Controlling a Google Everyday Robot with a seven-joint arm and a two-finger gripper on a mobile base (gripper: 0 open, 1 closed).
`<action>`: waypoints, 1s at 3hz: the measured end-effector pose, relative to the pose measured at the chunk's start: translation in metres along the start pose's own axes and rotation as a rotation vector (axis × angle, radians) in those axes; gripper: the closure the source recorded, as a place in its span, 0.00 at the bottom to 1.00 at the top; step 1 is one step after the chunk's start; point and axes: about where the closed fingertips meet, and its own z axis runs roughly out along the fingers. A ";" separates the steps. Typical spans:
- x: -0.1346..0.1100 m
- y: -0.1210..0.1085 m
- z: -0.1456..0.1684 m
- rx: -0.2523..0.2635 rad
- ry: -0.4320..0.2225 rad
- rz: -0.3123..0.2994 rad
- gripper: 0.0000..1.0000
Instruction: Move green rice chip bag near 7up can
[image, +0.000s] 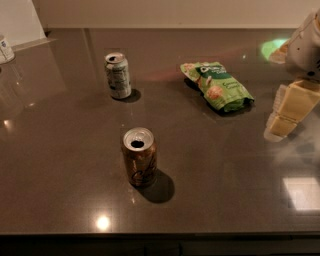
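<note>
The green rice chip bag (218, 86) lies flat on the dark table (225, 175), right of centre towards the back. The 7up can (118, 76), pale silvery-white and green, stands upright at the back left, well apart from the bag. My gripper (286, 116), cream-coloured, hangs at the right edge of the view. It is a little to the right of the bag and in front of it, well above the table and not touching the bag. It holds nothing that I can see.
A brown-orange can (140, 157) with dark script stands upright in the front middle. A white container (5, 49) sits at the far left edge. The table's front edge runs along the bottom of the view.
</note>
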 end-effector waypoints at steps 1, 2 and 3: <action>-0.001 -0.031 0.022 0.041 -0.036 0.088 0.00; 0.002 -0.071 0.049 0.082 -0.078 0.203 0.00; 0.000 -0.104 0.081 0.092 -0.126 0.313 0.00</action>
